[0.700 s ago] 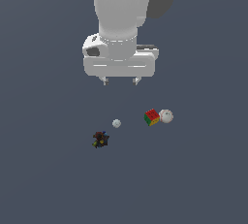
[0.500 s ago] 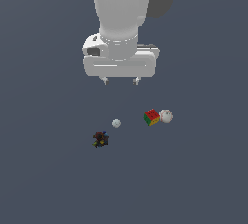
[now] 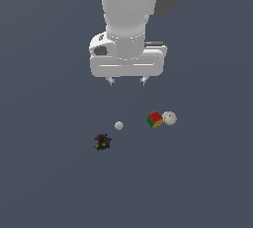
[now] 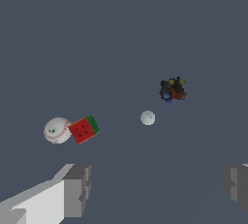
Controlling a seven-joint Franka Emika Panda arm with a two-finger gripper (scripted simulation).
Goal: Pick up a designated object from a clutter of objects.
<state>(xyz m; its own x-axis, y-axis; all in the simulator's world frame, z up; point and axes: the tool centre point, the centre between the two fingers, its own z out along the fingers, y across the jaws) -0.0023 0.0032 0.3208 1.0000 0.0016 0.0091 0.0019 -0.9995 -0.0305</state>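
Nearest the wrist camera, the gripper [image 4: 155,189] stands with its jaws spread wide and nothing between them; both fingers [image 4: 77,189] are clear of every object. In the exterior view the gripper [image 3: 128,80] hangs well above the surface, with only the fingertips showing beneath the hand.

Beyond the fingers lie four objects. The white baseball [image 4: 57,130], the designated object, rests on the surface touching or just beside the puzzle cube [image 4: 84,129]; at this resolution contact cannot be confirmed. In the exterior view the baseball [image 3: 169,118] sits on the exterior view's right of the cube [image 3: 155,119]. The small pale ball [image 4: 147,118] lies apart from this pair, and the dark lump [image 4: 173,89] lies farthest from the wrist camera.

Step in hand: approach. No grasp has been made and the ball is untouched.

Next move, as judged: translate the hand until it is centred over the baseball, then descend. Because the cube crowds one side of the ball, orient the jaws so that neither finger comes down on the cube, closing across the ball's free sides.
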